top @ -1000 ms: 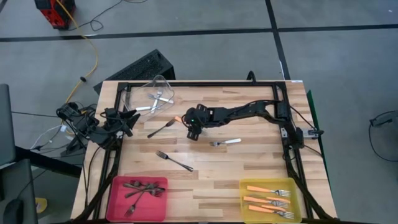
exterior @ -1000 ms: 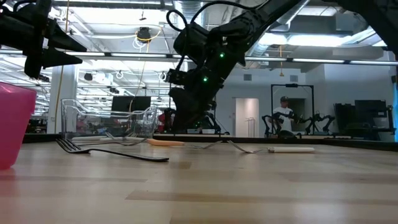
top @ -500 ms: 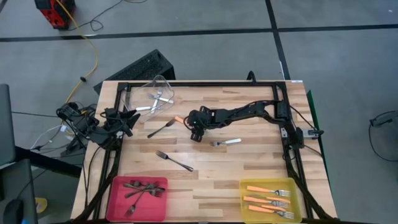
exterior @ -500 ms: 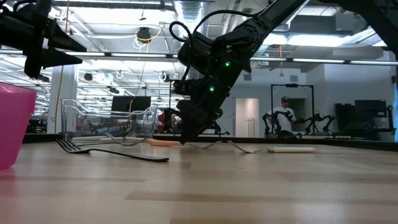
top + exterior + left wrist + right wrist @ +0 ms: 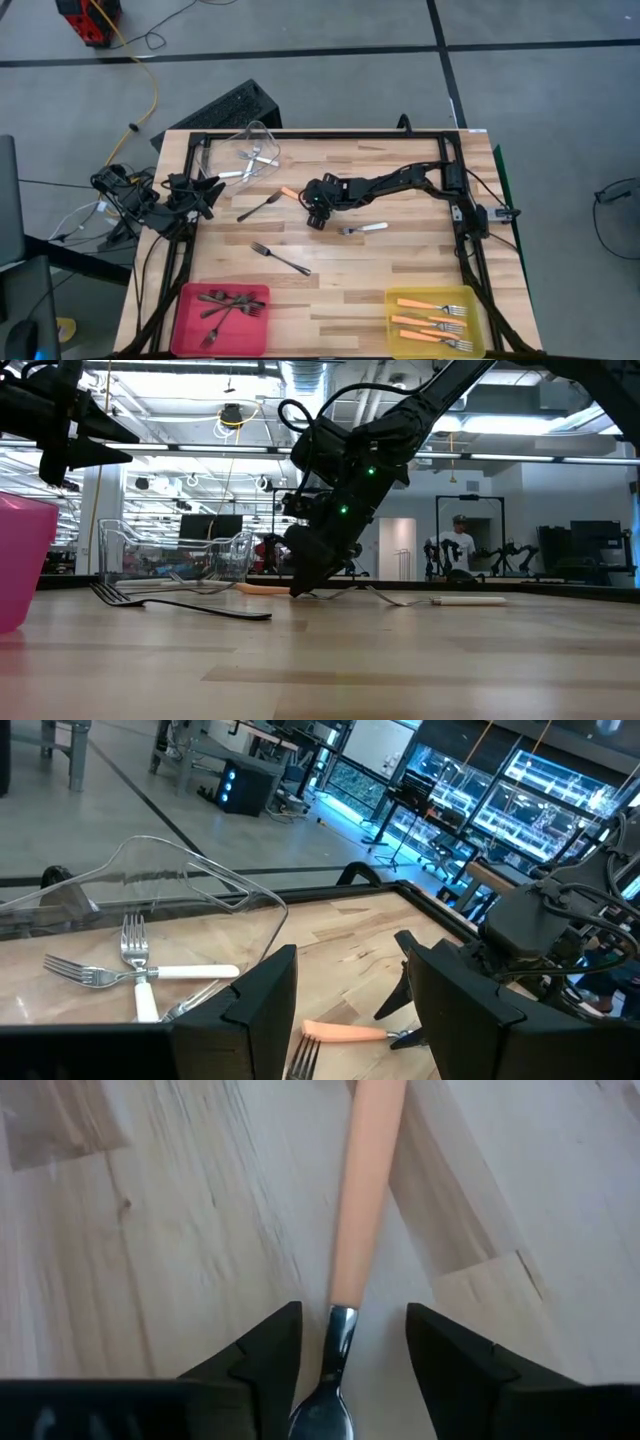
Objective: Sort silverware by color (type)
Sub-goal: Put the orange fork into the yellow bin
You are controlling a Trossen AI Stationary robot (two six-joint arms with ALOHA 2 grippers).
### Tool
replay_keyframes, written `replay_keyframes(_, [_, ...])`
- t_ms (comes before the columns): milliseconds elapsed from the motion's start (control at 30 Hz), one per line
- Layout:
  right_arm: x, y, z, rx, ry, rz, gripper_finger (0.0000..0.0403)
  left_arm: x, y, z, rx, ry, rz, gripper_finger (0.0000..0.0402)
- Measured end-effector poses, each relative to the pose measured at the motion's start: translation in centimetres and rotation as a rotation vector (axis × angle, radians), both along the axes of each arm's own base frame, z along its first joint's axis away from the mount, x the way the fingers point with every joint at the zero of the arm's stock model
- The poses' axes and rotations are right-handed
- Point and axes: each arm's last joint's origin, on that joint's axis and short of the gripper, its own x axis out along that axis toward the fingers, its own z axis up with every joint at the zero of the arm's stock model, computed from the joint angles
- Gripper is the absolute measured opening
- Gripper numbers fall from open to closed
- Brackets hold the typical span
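pale wood-plank desk (image 5: 400,280) with black rail edges, plenty of bare room mid-desk, right pincer (image 5: 345,1345) down low, fingers spread astride a smooth orange-handled fork (image 5: 362,1200), left pincer (image 5: 345,1020) spread wide, parked by the clear bin (image 5: 190,890)

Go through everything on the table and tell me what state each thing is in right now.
Right hand: open, astride the orange-handled fork, which lies flat.
Left hand: open, waiting at the table's left edge.
Clear bin: upright, forks inside.
Pink bin: upright, dark forks inside.
Yellow bin: upright, orange-handled forks inside.
Dark fork: flat on table.
Silver fork: flat on table.
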Motion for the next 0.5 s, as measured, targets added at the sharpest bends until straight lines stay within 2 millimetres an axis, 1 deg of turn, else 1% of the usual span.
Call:
replay_keyframes(200, [-0.05,0.01,-0.03,0.008,0.004,-0.007,0.0164,0.00,0.00,0.00,0.000,0.000,0.000,0.0178])
replay_keyframes(433, [-0.30,0.03,-0.16,0.023,0.030,-0.025,0.0082,0.00,0.00,0.01,0.000,0.000,-0.001,0.0178])
replay_keyframes(500, [-0.30,-0.01,-0.15,0.023,0.030,-0.027,0.0064,0.00,0.00,0.00,0.000,0.000,-0.001,0.0178])
